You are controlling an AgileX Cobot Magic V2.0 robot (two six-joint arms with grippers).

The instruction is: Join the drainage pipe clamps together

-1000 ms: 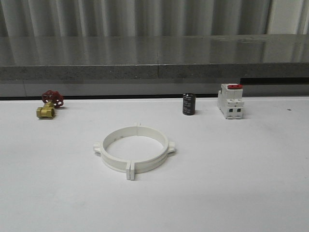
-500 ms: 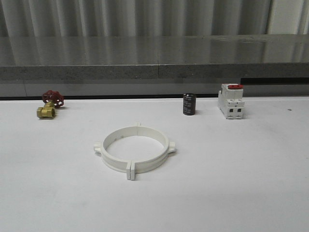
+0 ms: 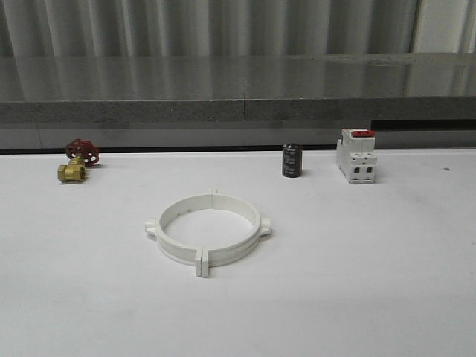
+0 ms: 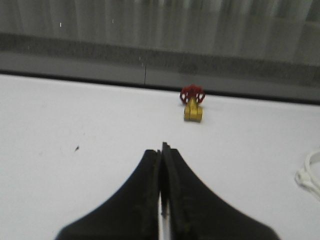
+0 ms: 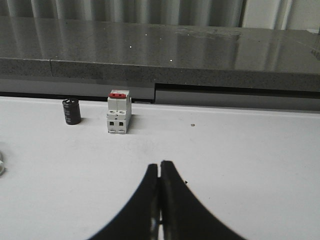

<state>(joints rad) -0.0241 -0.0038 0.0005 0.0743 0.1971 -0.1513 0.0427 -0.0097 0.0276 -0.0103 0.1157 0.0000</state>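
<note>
We see the two drainage pipe clamps (image 3: pixel 208 232) joined into one white ring, lying flat near the middle of the white table (image 3: pixel 387 268). The left gripper (image 4: pixel 163 148) and the right gripper (image 5: pixel 159 165) both have their fingers pressed together, holding nothing. Behind stand a brass valve (image 3: pixel 75 161) (red handwheel), a black capacitor (image 3: pixel 291 160) and a switch block (image 3: pixel 355 155).
</note>
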